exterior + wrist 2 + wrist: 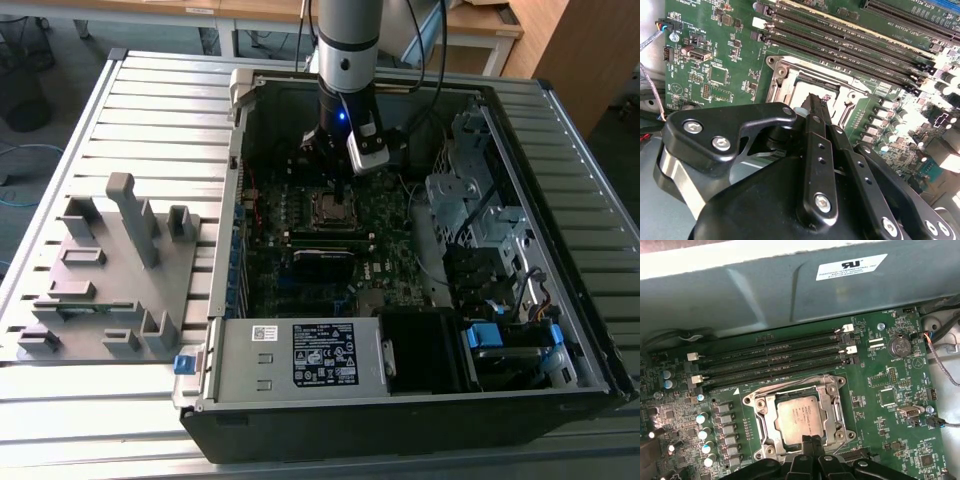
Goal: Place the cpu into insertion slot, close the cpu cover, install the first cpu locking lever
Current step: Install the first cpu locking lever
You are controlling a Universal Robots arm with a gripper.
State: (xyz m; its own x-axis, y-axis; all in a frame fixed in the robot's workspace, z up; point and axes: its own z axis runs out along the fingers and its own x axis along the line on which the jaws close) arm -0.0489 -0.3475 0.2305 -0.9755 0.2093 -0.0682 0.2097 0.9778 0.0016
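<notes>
In the first wrist view the cpu (pixel 797 419), a dull silver square, lies flat in the insertion slot (pixel 754 401) on the green motherboard. The silvery cpu cover (pixel 765 415) appears to lie down around it as a frame. My gripper (pixel 812 441) is shut, its black fingertips pressed together just above the socket's edge, over the chip's rim. In the second wrist view the gripper (pixel 813 100) hides part of the cpu (pixel 802 91) and cover (pixel 785 75). I cannot tell whether anything thin sits between the tips. In the exterior view the gripper (pixel 338 172) hangs over the socket (pixel 335 208).
Long black memory slots (pixel 770 365) run beside the socket, and a row of capacitors (pixel 705 432) lines another side. The grey case wall (pixel 790 290) stands close behind. A drive cage (pixel 475 200) and cables (pixel 520 300) crowd the exterior view's right. A grey fixture (pixel 120 270) lies outside the case.
</notes>
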